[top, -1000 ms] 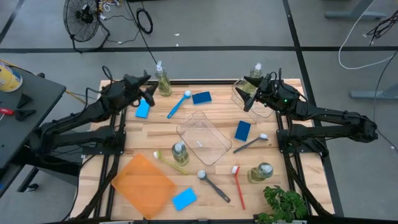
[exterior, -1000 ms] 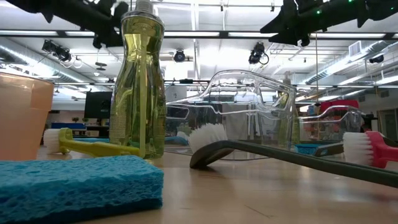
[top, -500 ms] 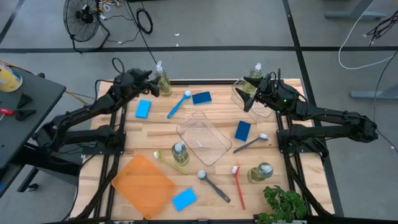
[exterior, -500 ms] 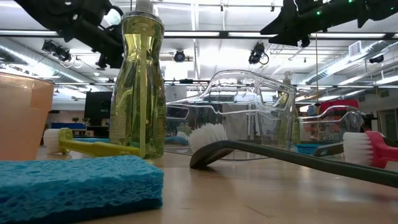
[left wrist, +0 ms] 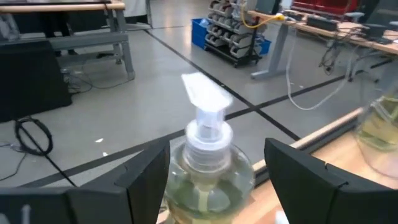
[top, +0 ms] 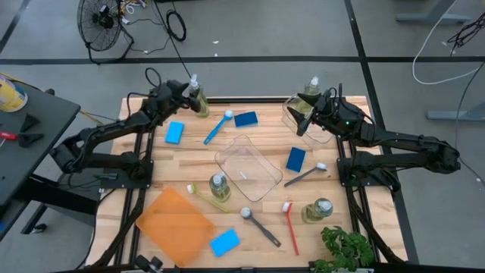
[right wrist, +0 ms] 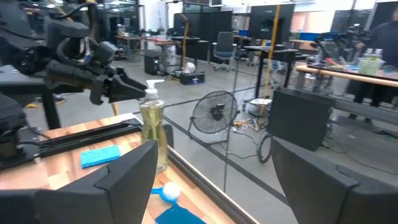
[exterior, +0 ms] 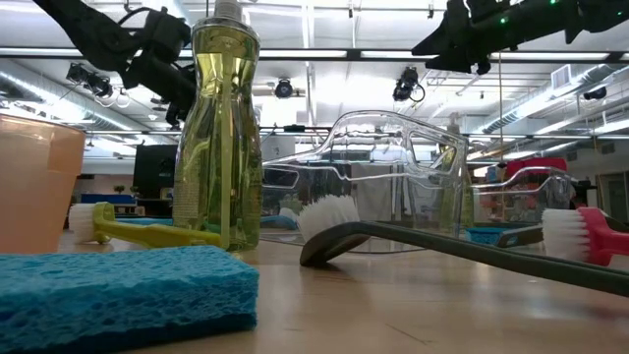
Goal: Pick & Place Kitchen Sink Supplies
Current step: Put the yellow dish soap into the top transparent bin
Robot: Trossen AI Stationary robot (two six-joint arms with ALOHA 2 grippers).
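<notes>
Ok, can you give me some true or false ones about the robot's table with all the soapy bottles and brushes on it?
1. The left gripper is open, its fingers either side of a clear bottle of yellow-green soap at the table's far edge. True.
2. The flat orange tray has a blue sponge lying in it. False: nothing lies in the tray; a flat blue sponge sits on the table beside it.
3. The red long-handled brush lies at the near side of the table. True.
4. The right gripper is shut on a brush. False: it is open, holds nothing and hangs over a clear plastic tub.
5. The blue long-handled brush stands upright. False: it lies flat on the table.
</notes>
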